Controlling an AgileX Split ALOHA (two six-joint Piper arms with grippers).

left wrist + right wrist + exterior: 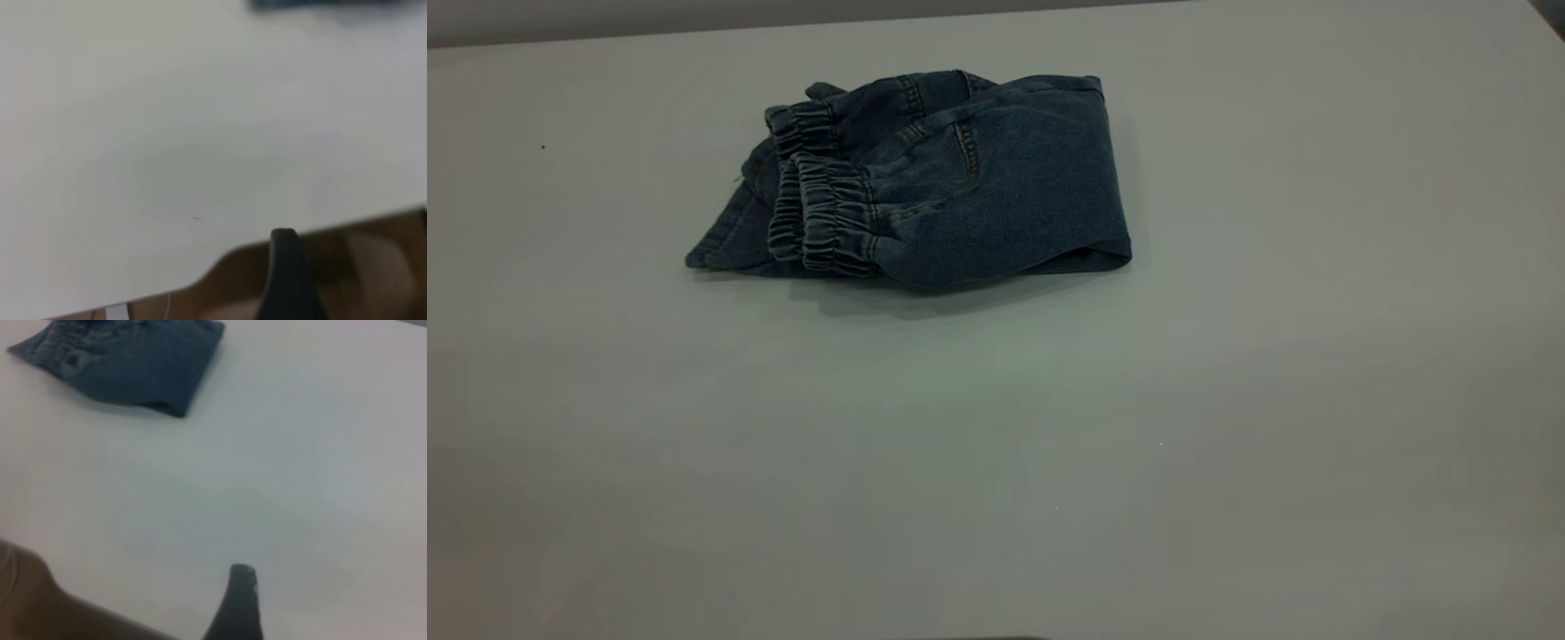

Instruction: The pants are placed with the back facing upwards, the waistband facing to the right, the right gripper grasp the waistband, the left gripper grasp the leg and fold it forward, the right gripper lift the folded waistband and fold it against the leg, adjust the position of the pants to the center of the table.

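The pants (960, 178) lie folded into a compact blue denim bundle on the table (1049, 462), left of centre and towards the far side. Their gathered elastic waistband (823, 213) lies on top and faces left. From under it a leg end (725, 240) pokes out at the left. Neither arm appears in the exterior view. The right wrist view shows the pants (133, 363) far off, with the right gripper (237, 607) high over bare table near its edge. In the left wrist view the left gripper (287, 280) is beyond the table edge, and only a blue strip of pants (320, 4) shows.
The far table edge (783, 27) runs just behind the pants. The table edge (220, 263) crosses the left wrist view with brown floor past it. Brown floor (27, 600) also fills a corner of the right wrist view.
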